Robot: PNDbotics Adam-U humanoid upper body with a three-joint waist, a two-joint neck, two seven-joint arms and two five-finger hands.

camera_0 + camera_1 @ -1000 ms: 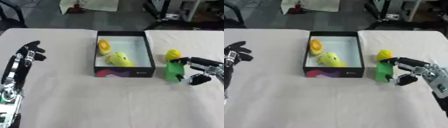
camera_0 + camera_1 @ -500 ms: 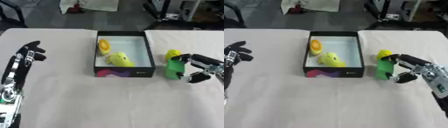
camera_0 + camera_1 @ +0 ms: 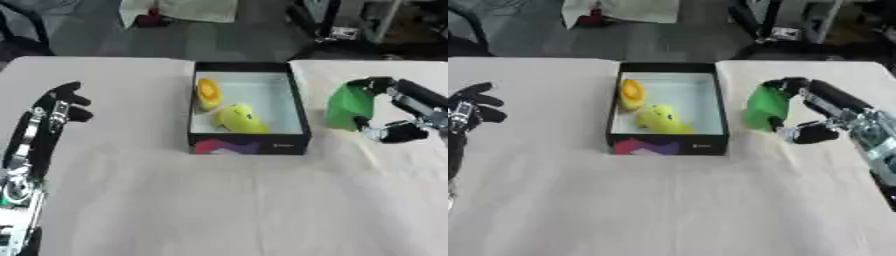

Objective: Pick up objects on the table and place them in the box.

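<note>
My right hand [image 3: 815, 117] grips the green block [image 3: 764, 106], now lifted off the worktop [image 3: 667, 200] vs. a second ago, just right of the box [image 3: 667, 145]. Next: carry it in. Left hand [image 3: 59, 102] idle, open.

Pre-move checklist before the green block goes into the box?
1. Right hand curled round green block: ok.
2. Block lifted off the white table: ok.
3. Block over the black box: not ok, it is to the box's right.
4. Free space in box: ok, the right side beside the two yellow objects is bare.
5. Left hand away from box: ok.
</note>
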